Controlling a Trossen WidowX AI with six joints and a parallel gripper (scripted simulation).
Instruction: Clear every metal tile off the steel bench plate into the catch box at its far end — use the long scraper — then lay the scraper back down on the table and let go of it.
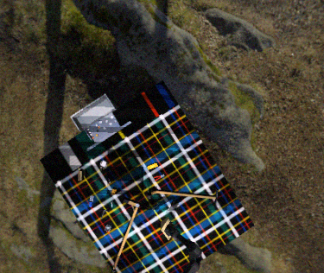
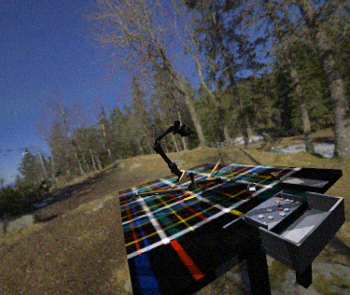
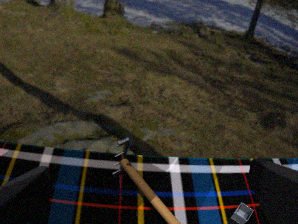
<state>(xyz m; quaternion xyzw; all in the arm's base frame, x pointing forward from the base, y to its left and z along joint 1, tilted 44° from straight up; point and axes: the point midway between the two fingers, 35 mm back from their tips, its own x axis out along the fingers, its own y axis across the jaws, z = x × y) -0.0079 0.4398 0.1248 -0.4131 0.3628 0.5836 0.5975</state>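
Several small metal tiles (image 1: 111, 123) (image 2: 260, 216), grey and orange, lie scattered on the steel bench plate (image 1: 110, 135) (image 2: 264, 208). The grey catch box (image 1: 94, 110) (image 2: 282, 249) adjoins the plate's far end; no tiles are discernible in it. A long wooden-handled tool (image 1: 183, 194) with a dark cross head at its right end lies mid-table; it looks like the scraper, though its head is too small to be sure. My gripper (image 2: 191, 133) (image 3: 150, 167) is open and empty, raised high above the table, away from the plate.
Another long wooden-handled tool (image 1: 126, 235) (image 3: 145, 187) has a pronged metal head near the table edge. An angled wooden piece (image 1: 166, 229) lies near the arm. A yellow item (image 1: 152, 166) (image 2: 189, 198), red pliers (image 1: 158, 177) and a pale item (image 1: 104, 164) (image 2: 252, 188) lie on the tartan table.
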